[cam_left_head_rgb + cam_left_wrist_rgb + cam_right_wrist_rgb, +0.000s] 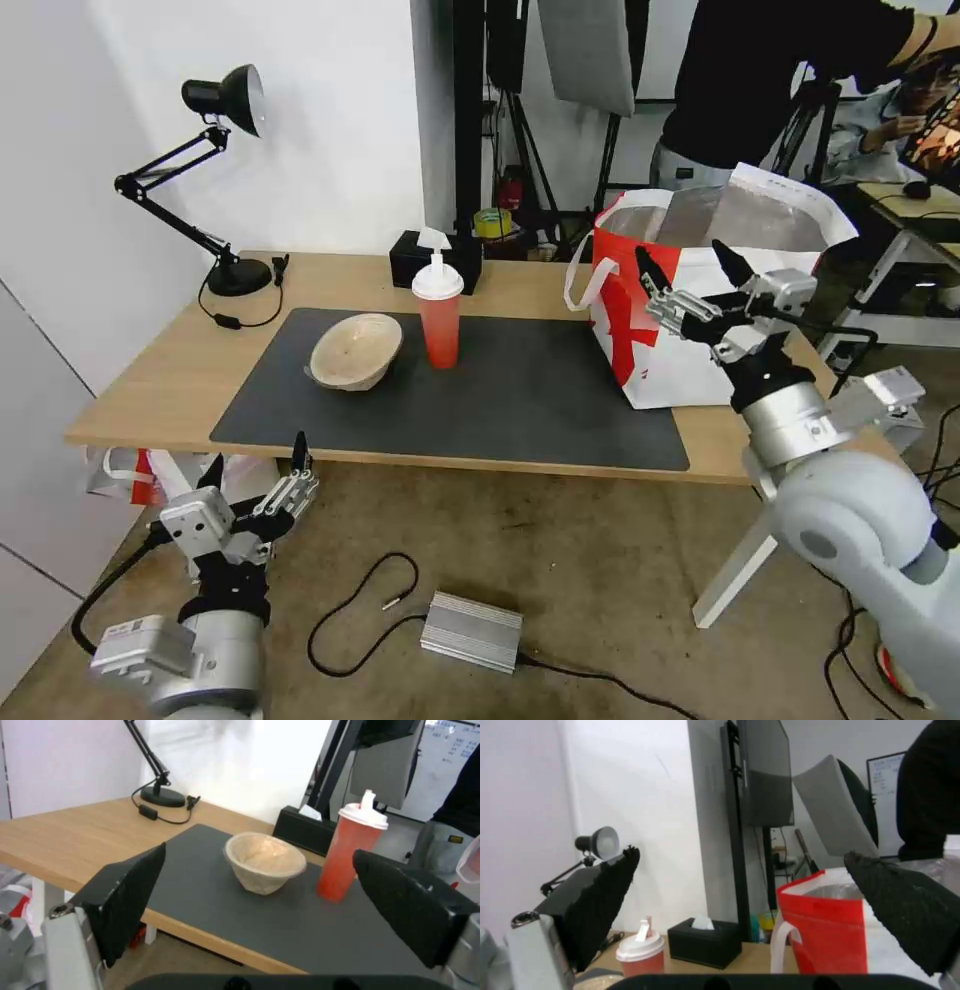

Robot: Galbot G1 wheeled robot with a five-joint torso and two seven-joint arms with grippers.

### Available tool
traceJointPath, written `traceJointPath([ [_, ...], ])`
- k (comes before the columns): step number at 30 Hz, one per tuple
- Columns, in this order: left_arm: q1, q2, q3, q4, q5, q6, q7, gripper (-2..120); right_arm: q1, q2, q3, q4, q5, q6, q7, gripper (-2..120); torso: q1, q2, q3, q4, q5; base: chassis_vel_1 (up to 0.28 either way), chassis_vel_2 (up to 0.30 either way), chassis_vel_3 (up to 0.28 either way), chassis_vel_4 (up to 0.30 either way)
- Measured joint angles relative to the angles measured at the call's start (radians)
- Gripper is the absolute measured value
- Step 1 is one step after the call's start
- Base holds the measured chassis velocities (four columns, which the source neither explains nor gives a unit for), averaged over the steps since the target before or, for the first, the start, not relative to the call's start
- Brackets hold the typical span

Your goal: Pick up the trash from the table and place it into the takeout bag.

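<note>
Hovering released beside the takeout bag, the right claw holds nothing; left claw gapes above the table's front edge.

Beige bowl, red cup with white lid, dark grey mat, red-and-white bag.

Both arms are silver-grey metal with rounded joint housings. Each ends in a black 2-fingered gripper, the left gripper and right gripper, on silver linkages; black cables trail behind.
</note>
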Motion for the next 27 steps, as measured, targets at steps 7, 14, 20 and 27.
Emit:
traceJointPath([
  [7,-0.001,0.0,0.001,0.0,0.0,-0.001,0.0,100,-0.058,0.021,0.0,0.014,-0.027,0.014,0.016,100,0.0,0.0,0.0,0.0,0.0,0.0,0.0,0.0,0.0],
  [14,0.005,-0.002,-0.002,0.0,0.001,-0.004,0.0,100,-0.093,0.042,-0.029,0.034,-0.072,0.025,0.038,100,0.0,0.0,0.0,0.0001,0.0002,0.0,0.0,0.0,0.0],
  [20,0.01,-0.009,-0.007,0.0,0.007,-0.005,0.0,100,-0.125,0.06,-0.065,0.063,-0.121,0.028,0.066,100,0.0,0.0,0.0,0.0001,0.0001,0.0,0.0,0.0,0.0],
  [27,0.011,-0.012,-0.011,0.0,0.009,-0.005,0.0,100,-0.172,0.083,-0.08,0.081,-0.169,0.031,0.07,100,0.0,0.0,0.0,0.0,0.0,0.0,0.0,0.0,0.0],
])
